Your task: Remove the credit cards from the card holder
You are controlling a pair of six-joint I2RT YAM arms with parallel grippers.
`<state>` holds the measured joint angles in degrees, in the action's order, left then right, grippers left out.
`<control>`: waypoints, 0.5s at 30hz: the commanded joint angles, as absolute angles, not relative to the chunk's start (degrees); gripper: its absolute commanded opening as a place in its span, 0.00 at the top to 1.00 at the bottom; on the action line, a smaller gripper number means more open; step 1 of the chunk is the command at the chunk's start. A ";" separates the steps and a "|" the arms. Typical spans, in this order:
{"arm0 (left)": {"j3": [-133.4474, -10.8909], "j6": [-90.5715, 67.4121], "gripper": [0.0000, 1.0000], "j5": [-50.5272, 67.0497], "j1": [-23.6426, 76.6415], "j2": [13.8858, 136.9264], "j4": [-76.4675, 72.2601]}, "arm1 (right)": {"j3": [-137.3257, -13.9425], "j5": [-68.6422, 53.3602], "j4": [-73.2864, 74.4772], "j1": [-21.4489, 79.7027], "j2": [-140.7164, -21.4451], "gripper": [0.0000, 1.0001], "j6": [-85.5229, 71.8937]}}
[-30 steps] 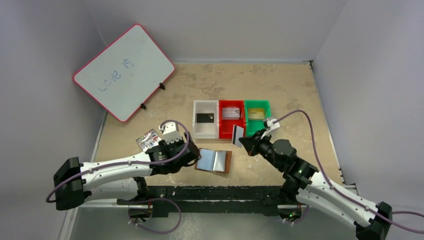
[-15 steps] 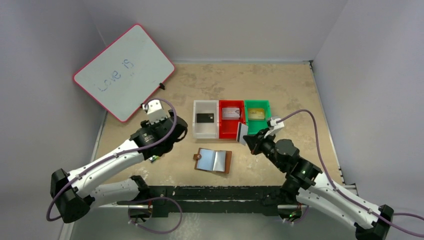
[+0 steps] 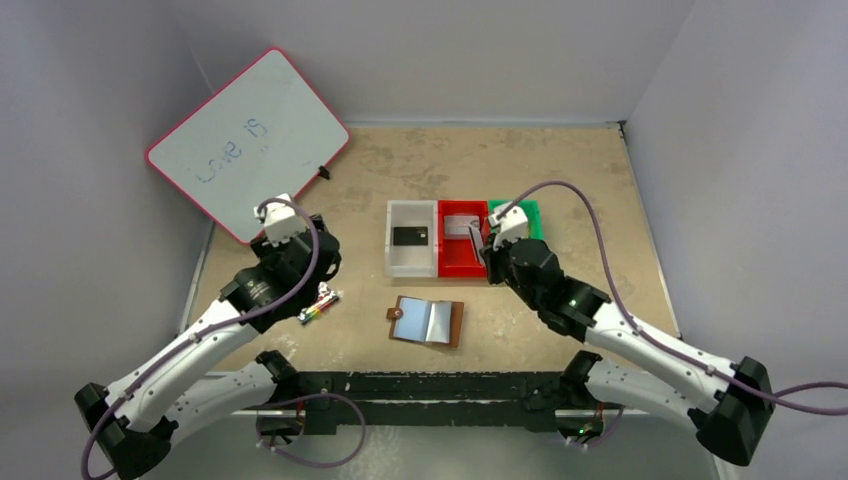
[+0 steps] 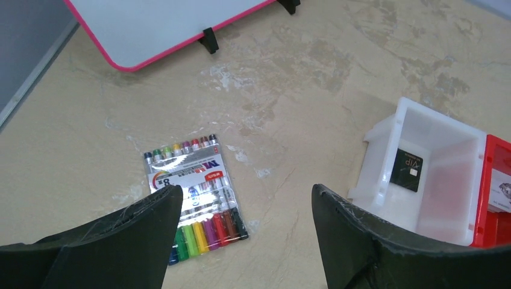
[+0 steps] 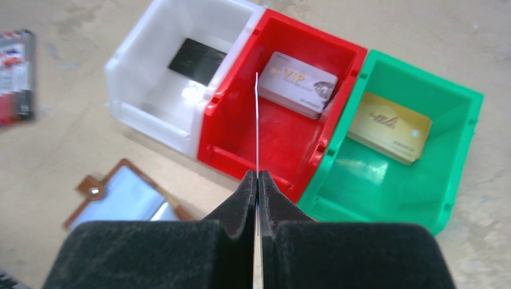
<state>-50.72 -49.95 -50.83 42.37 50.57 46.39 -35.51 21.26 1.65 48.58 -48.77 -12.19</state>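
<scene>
The brown card holder lies open on the table, its shiny sleeves up, and also shows in the right wrist view. My right gripper is shut on a thin card, held edge-on above the red bin. A black card lies in the white bin. A silvery card lies in the red bin. A gold card lies in the green bin. My left gripper is open and empty, raised over bare table left of the bins.
A white pack of coloured markers lies left of the card holder, under my left gripper. A pink-edged whiteboard stands propped at the back left. Grey walls close the table on three sides.
My left arm has pulled up and back to the left, away from the card holder, still partly covering the marker pack. My right gripper has carried its card from the front edge of the bins to over the red bin.
</scene>
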 commanded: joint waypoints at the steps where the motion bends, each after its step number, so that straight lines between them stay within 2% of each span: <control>1: -46.65 -45.96 0.22 -55.31 42.01 45.51 42.46 | -41.04 19.72 -2.08 45.25 -54.96 1.00 -0.47; 8: -43.35 -42.81 0.22 -56.69 41.95 41.63 38.79 | -45.21 11.16 -4.17 41.14 -63.06 1.00 12.77; 15: -43.99 -42.49 0.22 -58.24 41.99 42.62 38.79 | -50.79 11.70 -3.84 40.45 -71.23 1.00 22.91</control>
